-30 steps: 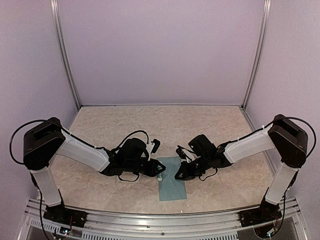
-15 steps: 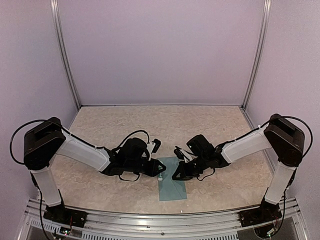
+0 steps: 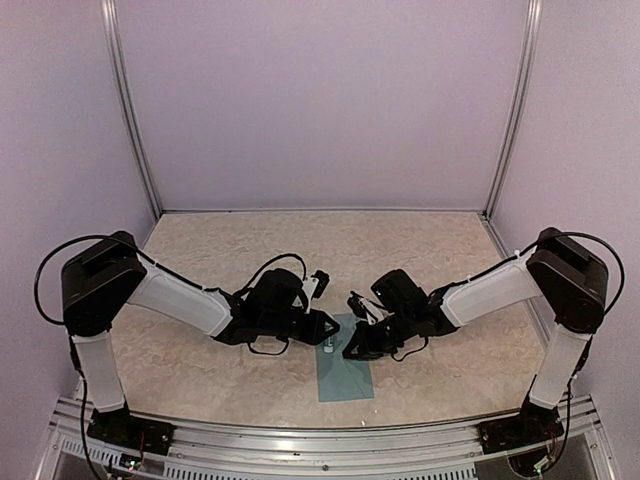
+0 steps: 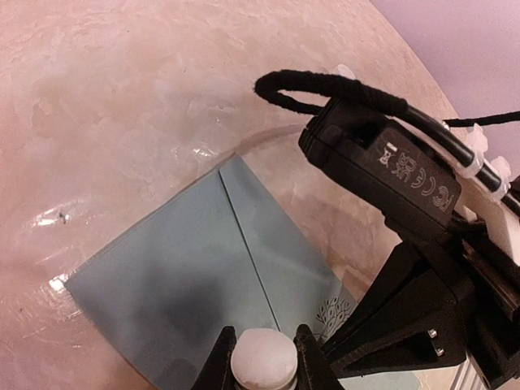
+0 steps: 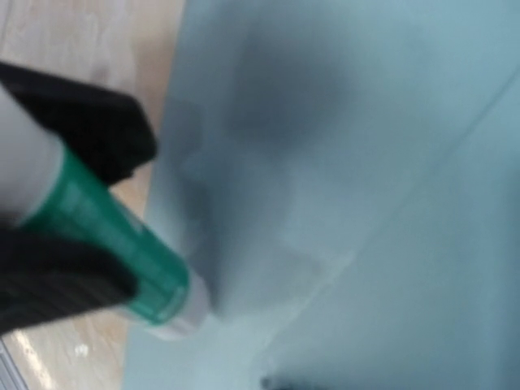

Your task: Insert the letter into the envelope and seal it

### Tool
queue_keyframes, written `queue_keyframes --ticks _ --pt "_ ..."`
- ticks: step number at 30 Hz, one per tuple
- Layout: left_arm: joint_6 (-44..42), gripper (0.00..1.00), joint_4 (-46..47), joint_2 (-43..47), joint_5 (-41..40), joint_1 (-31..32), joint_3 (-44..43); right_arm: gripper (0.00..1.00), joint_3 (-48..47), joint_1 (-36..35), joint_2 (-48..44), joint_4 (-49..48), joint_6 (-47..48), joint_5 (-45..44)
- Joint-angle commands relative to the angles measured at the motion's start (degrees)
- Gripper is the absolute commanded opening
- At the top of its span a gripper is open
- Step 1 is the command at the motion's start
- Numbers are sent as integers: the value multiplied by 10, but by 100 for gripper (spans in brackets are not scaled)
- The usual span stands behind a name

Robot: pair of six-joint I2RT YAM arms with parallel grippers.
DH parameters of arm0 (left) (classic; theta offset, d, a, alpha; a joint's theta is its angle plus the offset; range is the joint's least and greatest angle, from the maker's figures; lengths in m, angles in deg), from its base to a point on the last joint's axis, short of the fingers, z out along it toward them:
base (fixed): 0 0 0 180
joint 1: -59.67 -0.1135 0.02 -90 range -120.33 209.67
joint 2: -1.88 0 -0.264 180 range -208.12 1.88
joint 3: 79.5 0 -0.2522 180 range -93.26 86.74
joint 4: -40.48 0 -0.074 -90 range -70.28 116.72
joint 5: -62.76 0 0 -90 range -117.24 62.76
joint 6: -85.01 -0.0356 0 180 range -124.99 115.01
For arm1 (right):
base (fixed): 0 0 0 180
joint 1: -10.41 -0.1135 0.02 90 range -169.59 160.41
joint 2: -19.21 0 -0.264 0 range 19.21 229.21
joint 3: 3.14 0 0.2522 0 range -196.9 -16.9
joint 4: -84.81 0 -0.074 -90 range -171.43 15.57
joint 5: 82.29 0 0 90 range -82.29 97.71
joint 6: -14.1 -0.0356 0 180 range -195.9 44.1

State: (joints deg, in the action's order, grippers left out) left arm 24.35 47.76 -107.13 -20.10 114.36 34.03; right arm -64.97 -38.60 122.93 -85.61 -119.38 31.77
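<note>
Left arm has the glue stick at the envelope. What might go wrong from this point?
1. The glue stick held in the left gripper has its tip near the edge of the envelope; a stroke may run off onto the table.
2. Dragging it may shift or wrinkle the thin paper; I cannot tell how firmly the shut right gripper pins it.
3. Both grippers are close together and may bump.

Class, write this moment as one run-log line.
step: gluing envelope | left gripper: shut on glue stick, tip on envelope | right gripper: shut, over envelope
</note>
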Motion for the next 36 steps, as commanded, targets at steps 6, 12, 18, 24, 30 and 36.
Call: queue_keyframes --ticks 6,12,18,24,30,36 --pt "-36 2 -24 -43 -17 -4 -6 0 17 16 7 8 -27 -70" --pt "-39 1 -29 -44 -25 -5 9 0 12 27 20 2 -26 -76" --pt "-41 1 -31 -46 -24 -6 6 0 1 36 33 -5 -19 -74" --pt "-42 1 -33 -47 -24 -6 4 0 -21 37 57 -9 -13 -65" --pt "-38 1 -33 -45 -24 -6 8 0 -43 38 75 -10 -8 -57" --pt "-31 1 -32 -11 -38 -29 6 0 -39 38 77 -9 -6 -53"
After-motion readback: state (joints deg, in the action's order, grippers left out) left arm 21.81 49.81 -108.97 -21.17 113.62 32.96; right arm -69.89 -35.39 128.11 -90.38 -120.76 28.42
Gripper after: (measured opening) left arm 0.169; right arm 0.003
